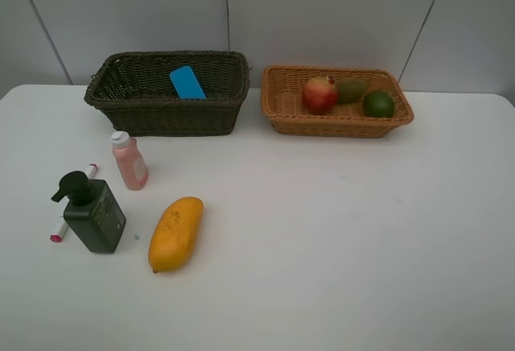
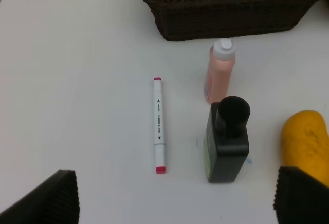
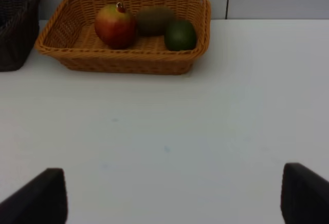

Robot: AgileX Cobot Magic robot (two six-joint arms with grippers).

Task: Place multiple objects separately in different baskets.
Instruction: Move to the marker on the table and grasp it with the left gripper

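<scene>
Mid-sort, left gripper (image 2: 175,198) and right gripper (image 3: 172,196) gape empty; near-left mango (image 1: 175,233) likely needs lifting to the tan basket (image 1: 338,130)

**Worktop and backdrop**

We note a white worktop (image 1: 338,230), matte and smooth, filling most of the high view. A tiny bluish speck (image 1: 136,237) sits on its left half. Behind it stands a pale grey wall (image 1: 322,13), split into panels by thin dark seams (image 1: 227,5).
</scene>
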